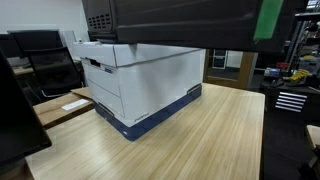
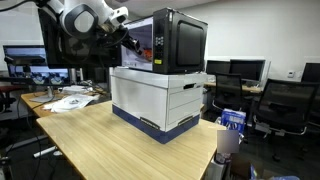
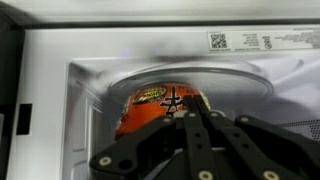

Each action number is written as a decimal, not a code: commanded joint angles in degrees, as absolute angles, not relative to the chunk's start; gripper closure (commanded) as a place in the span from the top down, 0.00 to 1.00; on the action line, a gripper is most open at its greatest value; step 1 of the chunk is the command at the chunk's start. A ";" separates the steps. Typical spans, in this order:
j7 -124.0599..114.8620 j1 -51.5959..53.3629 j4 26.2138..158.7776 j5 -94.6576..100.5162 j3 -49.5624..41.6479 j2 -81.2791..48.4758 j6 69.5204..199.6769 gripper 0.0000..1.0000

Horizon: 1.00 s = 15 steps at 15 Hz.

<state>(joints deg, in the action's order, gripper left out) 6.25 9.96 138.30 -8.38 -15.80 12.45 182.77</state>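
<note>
My gripper (image 3: pixel 190 116) reaches into a black microwave (image 2: pixel 180 40). In the wrist view its two black fingers are pressed together at the near edge of an orange and red snack packet (image 3: pixel 148 102). The packet lies on the microwave's glass turntable (image 3: pixel 235 80). In an exterior view the arm's end (image 2: pixel 128 38) is at the microwave's open front. The packet is hidden in the first exterior view. The microwave (image 1: pixel 170 20) stands on a white and blue cardboard file box (image 1: pixel 140 80).
The box (image 2: pixel 160 95) sits on a light wooden table (image 1: pixel 205 140). The microwave's white inner walls (image 3: pixel 90 90) close in around the gripper. Office chairs (image 2: pixel 285 100), desks with monitors (image 2: pixel 25 55) and papers (image 2: pixel 70 98) surround the table.
</note>
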 commanded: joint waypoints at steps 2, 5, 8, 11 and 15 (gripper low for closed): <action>11.22 6.97 145.98 -3.35 -17.09 26.24 163.33 0.39; 10.76 0.86 144.55 -0.63 -14.55 29.45 147.91 0.58; 8.74 -4.66 141.88 3.77 -11.74 30.36 133.41 0.77; 6.57 -7.99 139.16 6.30 -9.81 28.85 122.16 0.97; 2.94 -9.70 136.27 9.01 -7.61 28.65 112.39 1.00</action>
